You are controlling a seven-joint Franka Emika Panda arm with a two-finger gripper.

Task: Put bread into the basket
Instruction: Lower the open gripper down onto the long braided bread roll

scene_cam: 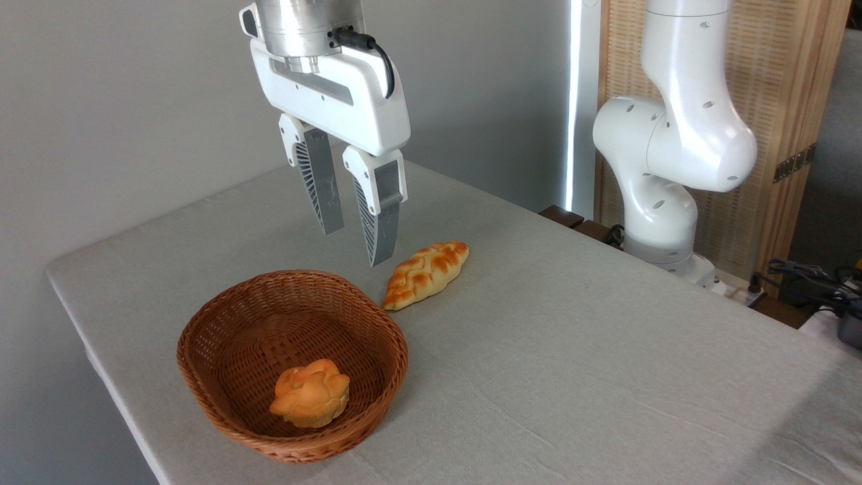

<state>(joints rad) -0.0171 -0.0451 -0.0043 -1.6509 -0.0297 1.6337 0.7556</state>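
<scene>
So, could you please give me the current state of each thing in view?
Gripper: open, empty, hanging high above the basket's right side.
Loaf: lying on the table, outside the basket, untouched.
Basket: upright on the table, holding only the bun.
Bun: resting inside the basket, near its front.

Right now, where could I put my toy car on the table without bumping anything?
The big bare stretch of table right of the basket and in front of the bread is free. It is crowded between basket and bread.
</scene>
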